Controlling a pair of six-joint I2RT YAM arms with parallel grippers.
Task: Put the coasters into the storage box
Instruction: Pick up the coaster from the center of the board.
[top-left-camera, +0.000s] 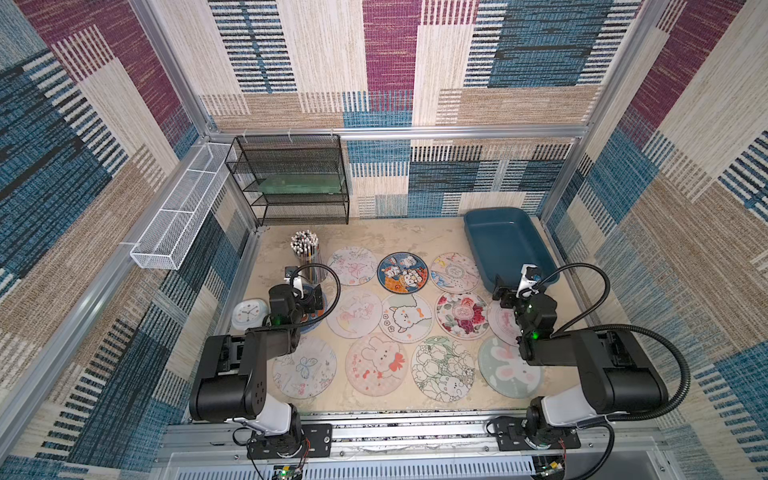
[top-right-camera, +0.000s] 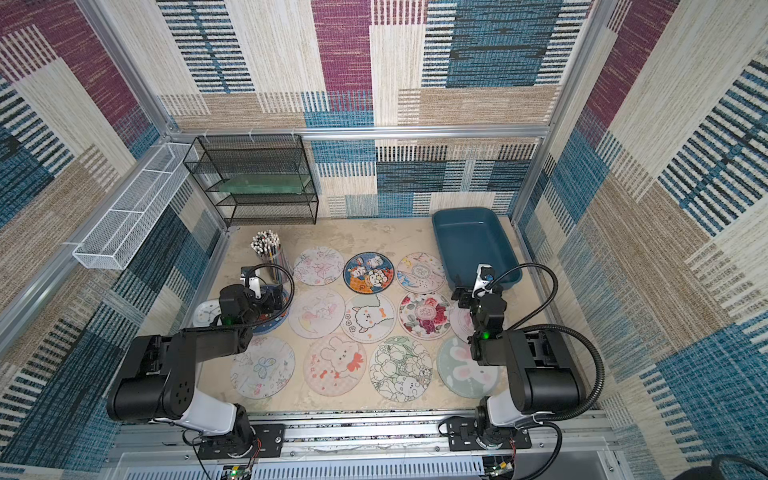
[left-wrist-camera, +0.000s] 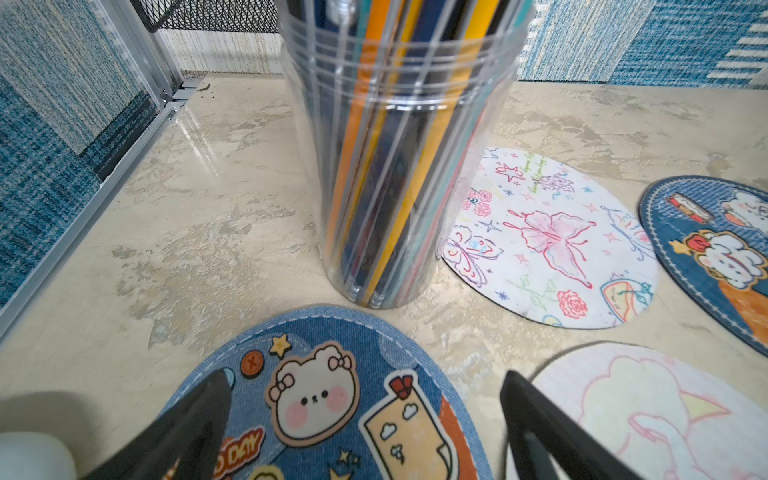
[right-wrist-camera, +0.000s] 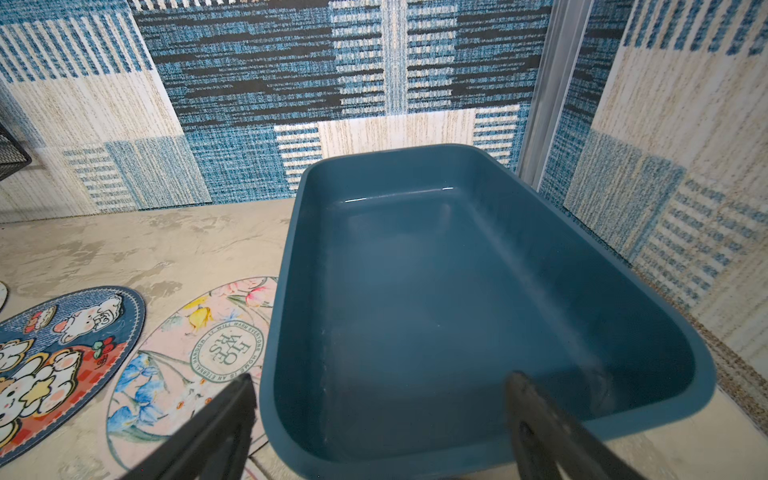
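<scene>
Several round printed coasters lie flat in rows on the beige table, among them a dark blue one (top-left-camera: 402, 273) and an alpaca one (top-left-camera: 405, 318). The dark teal storage box (top-left-camera: 505, 245) stands at the back right and holds nothing (right-wrist-camera: 457, 311). My left gripper (left-wrist-camera: 365, 376) hangs open just above another dark blue coaster (left-wrist-camera: 311, 395) with a bear print, a finger on each side of it and nothing held. My right gripper (right-wrist-camera: 381, 377) is open and empty over the box's near end, and a floral coaster (right-wrist-camera: 199, 353) lies beside it.
A clear cup of pens (left-wrist-camera: 395, 166) stands right behind the bear coaster. A small white clock (top-left-camera: 249, 312) lies left of the left arm. A black mesh rack (top-left-camera: 291, 178) and a white wire basket (top-left-camera: 183, 212) sit at the back left. Patterned walls close in the table.
</scene>
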